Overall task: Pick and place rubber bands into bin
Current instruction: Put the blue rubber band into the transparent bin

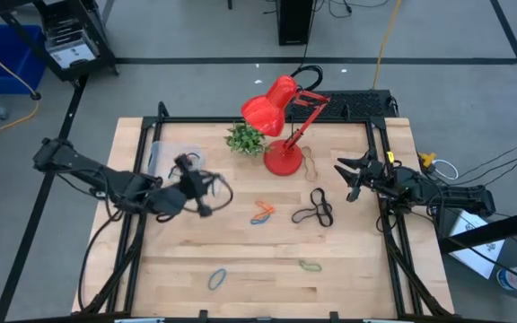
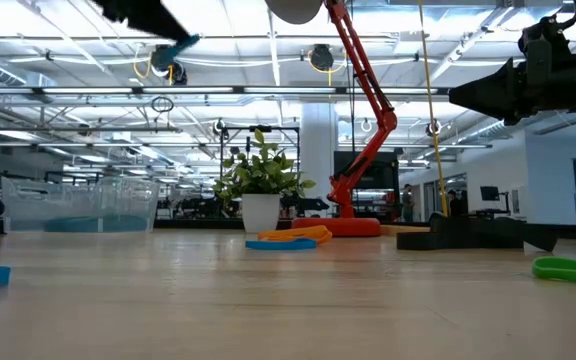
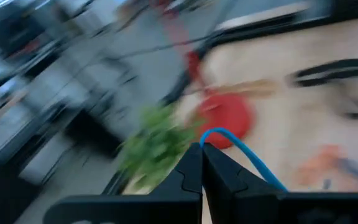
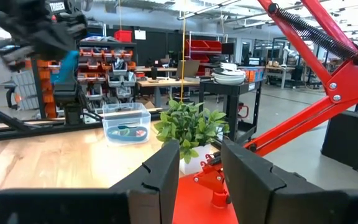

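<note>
**Left gripper up with a blue band, bin off to its left**

Blue rubber band (image 3: 244, 152) is pinched in the left gripper (image 3: 202, 163), fingers closed tight on it, loop sticking out past the tips. In the high view the left gripper (image 1: 187, 184) sits above the table, just right of the bin (image 1: 162, 154); in the low view the band hangs high off the surface. The bin is clear plastic, near the table's left rear, and already has a few bands lying in its bottom, seen from the right wrist view (image 4: 127, 122).

Loose on the table:
- orange and blue bands (image 1: 263, 213), overlapping, mid-table
- black bands (image 1: 315, 209), tangled, just right of those
- blue band (image 1: 217, 279), near the front edge
- green band (image 1: 310, 266), front right
- brown band (image 1: 311, 161), touching the lamp base

Obstacles: red desk lamp (image 1: 283, 117) at rear centre, base on the wood, head tilted to the left. Small potted plant (image 1: 246, 138) is just beside the base, between lamp and bin.

Right gripper (image 1: 352, 179) waits over the right table edge, fingers partly apart, nothing between them, pointed at the plant and lamp.

Surface: pale wooden table (image 1: 240, 256) in a black frame. Beyond it: grey floor, blue tub (image 1: 7, 56) at the far left, shelving and workbenches in the room behind.
</note>
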Controlling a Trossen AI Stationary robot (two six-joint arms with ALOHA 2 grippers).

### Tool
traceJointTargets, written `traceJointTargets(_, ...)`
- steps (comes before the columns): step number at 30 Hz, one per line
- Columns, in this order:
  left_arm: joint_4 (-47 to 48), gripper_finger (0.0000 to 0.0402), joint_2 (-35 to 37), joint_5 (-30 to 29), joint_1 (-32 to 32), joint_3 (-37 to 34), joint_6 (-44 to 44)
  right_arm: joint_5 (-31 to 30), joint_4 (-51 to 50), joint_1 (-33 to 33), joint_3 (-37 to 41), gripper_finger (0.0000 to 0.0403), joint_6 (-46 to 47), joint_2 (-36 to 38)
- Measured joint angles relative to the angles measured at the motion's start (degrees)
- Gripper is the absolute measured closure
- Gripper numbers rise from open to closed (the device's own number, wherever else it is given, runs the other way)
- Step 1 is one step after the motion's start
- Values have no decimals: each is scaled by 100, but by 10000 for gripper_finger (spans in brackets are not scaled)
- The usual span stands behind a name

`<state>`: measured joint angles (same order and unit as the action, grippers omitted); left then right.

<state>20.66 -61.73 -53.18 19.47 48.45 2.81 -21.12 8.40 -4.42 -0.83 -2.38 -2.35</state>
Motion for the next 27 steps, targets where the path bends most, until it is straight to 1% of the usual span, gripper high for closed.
traceJointTargets(2,483,396,95,-297,-243,0,575,0,0,0,-1,289,4,0)
traceJointTargets(5,1372,398,278,-379,-668,0,1342,0,-2,1,-1,289,11,0)
traceJointTargets(10,2866,397,572,-334,-1429,7,2571,0,-4,2,-1,289,3,0)
traceJointTargets(15,3978,397,634,-23,-2216,7,3485,-2,-4,0,1,289,-4,0)
traceJointTargets(18,4248,398,538,209,-2654,7,3656,-2,-5,0,-1,289,-25,0)
traceJointTargets(21,4260,397,412,341,-3032,-62,3676,-3,-7,2,-1,289,-27,0)
traceJointTargets(27,4200,396,66,756,-3609,-520,3775,-4,-7,0,-1,289,-27,0)
